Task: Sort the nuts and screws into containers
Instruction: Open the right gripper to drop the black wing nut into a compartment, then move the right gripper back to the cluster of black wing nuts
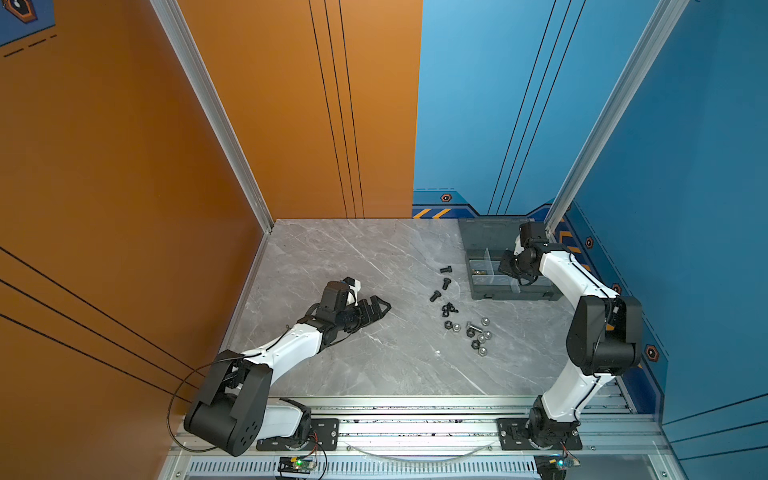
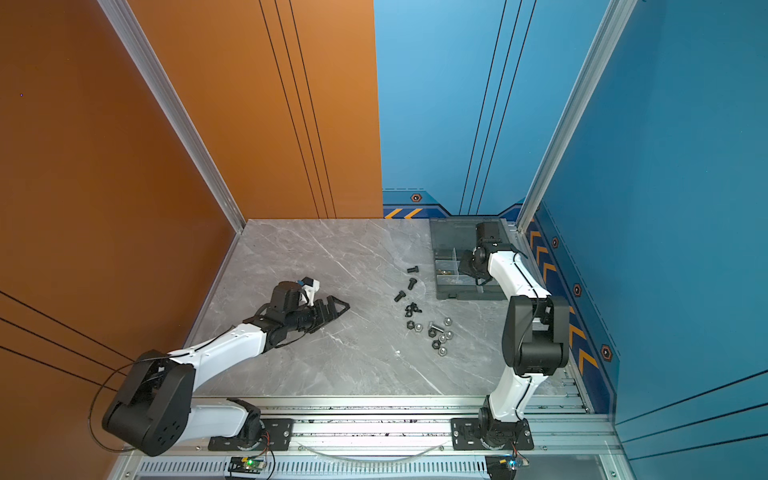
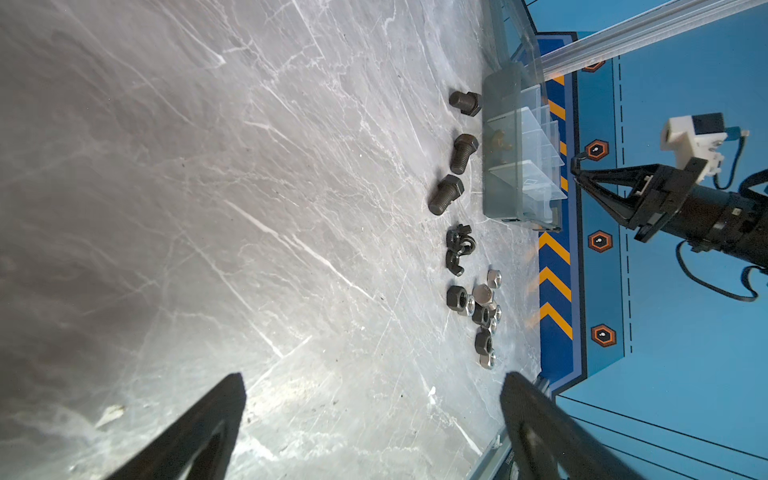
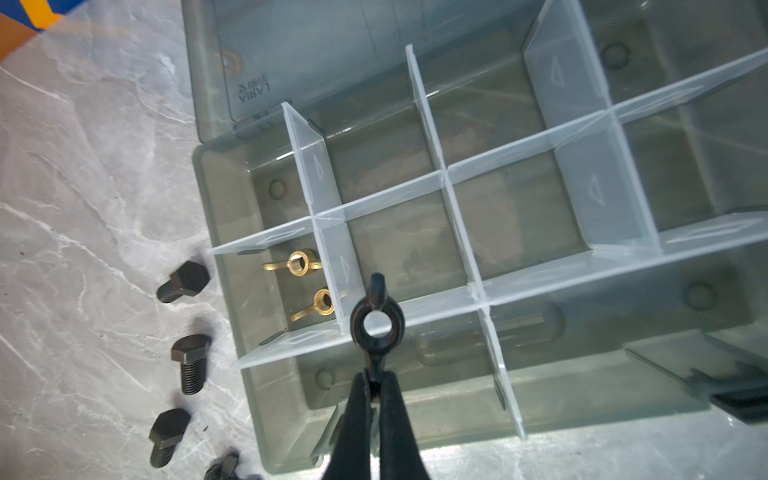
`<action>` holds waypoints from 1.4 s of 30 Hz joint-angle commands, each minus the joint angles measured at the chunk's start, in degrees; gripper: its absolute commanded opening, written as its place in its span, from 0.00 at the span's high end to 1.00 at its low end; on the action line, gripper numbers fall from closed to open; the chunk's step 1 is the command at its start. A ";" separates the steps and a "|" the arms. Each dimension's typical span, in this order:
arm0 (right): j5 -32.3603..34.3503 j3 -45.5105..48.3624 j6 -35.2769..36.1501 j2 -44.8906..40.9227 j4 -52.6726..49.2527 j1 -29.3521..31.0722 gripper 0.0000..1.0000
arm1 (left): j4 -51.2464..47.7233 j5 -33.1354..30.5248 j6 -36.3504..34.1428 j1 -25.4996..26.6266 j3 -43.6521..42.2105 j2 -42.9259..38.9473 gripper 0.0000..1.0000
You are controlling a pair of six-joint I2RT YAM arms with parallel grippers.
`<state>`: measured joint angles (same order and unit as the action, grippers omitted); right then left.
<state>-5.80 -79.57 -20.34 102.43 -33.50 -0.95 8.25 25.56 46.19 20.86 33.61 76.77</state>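
Note:
In the right wrist view my right gripper (image 4: 376,380) is shut on one wing of a black wing nut (image 4: 377,322), holding it above the dividers of the smoky grey organizer box (image 4: 232,199). Two brass wing nuts (image 4: 300,262) lie in a compartment at the box's left edge. Three black screws (image 4: 191,361) lie on the table beside the box, also visible in a top view (image 1: 446,284). Loose silver and black nuts (image 1: 478,334) and black wing nuts (image 1: 449,308) lie nearer the front. My left gripper (image 1: 384,308) hovers at the table's left, open and empty (image 3: 372,376).
The box's lid (image 1: 486,232) lies open flat against the back wall. A silver bolt (image 1: 473,327) sits among the nuts. Orange and blue walls close in the marble table (image 1: 353,257), and an aluminium rail (image 1: 415,428) runs along the front.

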 commanded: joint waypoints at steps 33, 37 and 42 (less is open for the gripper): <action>-8.16 3.42 -0.61 -7.09 -1.66 5.45 0.53 | 1.32 -0.76 0.91 2.21 2.77 2.67 0.02; -6.70 8.86 -4.12 -11.70 -0.81 11.41 0.51 | 1.61 -0.20 0.84 2.18 2.69 3.04 0.02; -5.45 14.69 -10.92 -14.92 2.23 18.42 0.49 | 1.94 -0.05 0.90 2.34 2.09 2.92 0.02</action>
<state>-12.19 -67.90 -25.98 88.62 -32.40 15.00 9.61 24.95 47.00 22.59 34.74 79.26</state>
